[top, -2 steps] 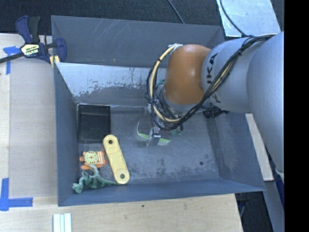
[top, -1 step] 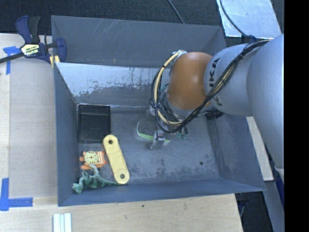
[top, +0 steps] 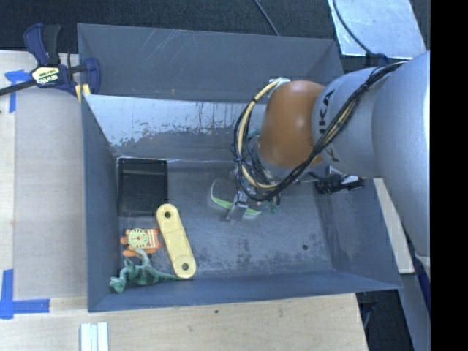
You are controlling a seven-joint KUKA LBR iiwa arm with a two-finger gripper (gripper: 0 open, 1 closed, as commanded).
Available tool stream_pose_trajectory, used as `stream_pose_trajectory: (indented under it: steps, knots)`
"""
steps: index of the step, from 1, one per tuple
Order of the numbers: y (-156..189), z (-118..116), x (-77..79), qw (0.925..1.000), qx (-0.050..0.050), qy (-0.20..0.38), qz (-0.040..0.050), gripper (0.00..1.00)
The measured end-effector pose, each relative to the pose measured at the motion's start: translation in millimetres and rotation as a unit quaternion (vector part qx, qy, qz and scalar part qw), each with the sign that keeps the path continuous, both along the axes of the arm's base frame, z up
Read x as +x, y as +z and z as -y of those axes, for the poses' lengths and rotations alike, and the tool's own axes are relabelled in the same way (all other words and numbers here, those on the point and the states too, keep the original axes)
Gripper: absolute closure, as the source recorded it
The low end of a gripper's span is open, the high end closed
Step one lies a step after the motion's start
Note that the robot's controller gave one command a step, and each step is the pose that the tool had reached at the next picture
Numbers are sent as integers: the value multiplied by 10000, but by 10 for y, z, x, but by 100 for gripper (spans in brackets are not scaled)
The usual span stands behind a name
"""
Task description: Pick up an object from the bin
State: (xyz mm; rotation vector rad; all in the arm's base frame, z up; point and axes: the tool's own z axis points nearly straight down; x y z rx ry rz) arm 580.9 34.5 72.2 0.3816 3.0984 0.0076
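The gripper, whose spread I cannot tell, sits over a small pale-green, perhaps plastic, curved piece; an off-centre pinch could flick it away.

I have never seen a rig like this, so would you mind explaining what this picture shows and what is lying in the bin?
The one camera looks down on a grey metal bin from above and a little to one side. The big pale shape coming in from the right is a robot arm. The orange dome with cables around it is a cover on its wrist and is part of the machine. Below the dome is the gripper, low over the middle of the bin floor, right at a small green and white thing. I cannot tell whether it has hold of it. The rest lies in the bin's left part: a black box, a flat yellow piece with a hole, a small orange and white toy and a green toy figure in the near corner.
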Motion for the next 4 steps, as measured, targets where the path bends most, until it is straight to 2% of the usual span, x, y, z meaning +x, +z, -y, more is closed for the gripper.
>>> stream_pose_trajectory:
  steps: [1, 2, 3, 4]
  knots:
    - [0, 0, 0, 10000, 0, 1, 0, 100]
    - [226, 8, -37, 10000, -6, 5, -55, 100]
    - [508, 8, 5, 10000, -3, 9, 25, 100]
    - [831, 12, -29, 10000, -6, 14, -39, 100]
